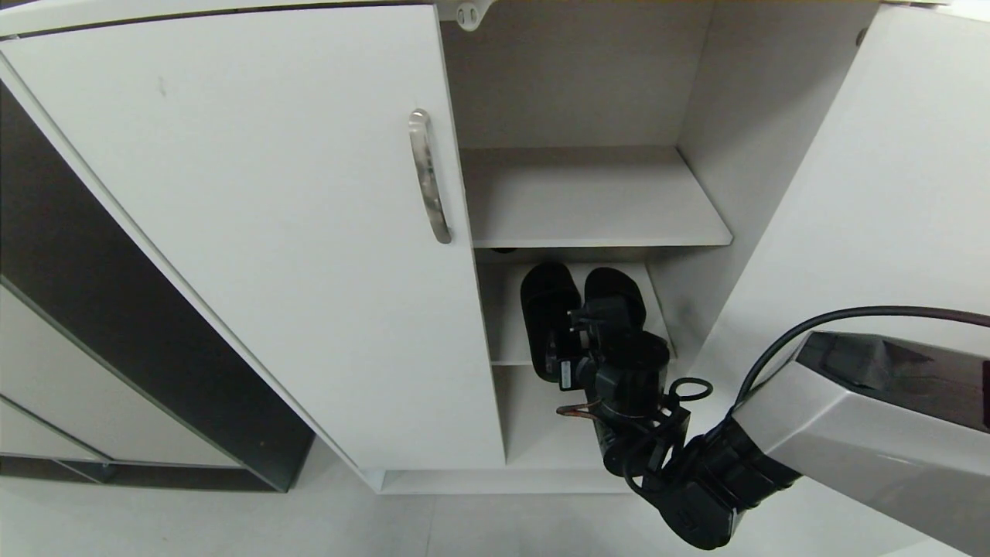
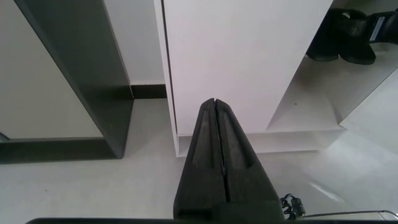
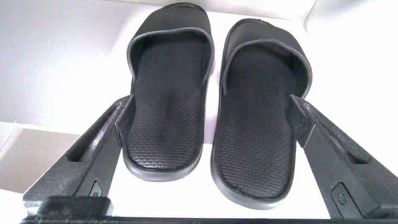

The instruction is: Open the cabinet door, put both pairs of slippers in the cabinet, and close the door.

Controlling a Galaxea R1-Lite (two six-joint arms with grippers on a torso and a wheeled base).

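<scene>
On a cabinet shelf [image 1: 501, 333], the slippers [image 3: 168, 112] lay side by side between the spread fingers [image 3: 93, 143] of the released right end effector [image 3: 210, 102]. The left end effector [image 2: 214, 106] was clenched, empty.

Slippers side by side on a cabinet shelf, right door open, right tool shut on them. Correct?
No. The right tool is open, not shut: the right wrist view shows its fingers spread either side of the slippers. They do sit side by side on the shelf, with the right door open.
</scene>
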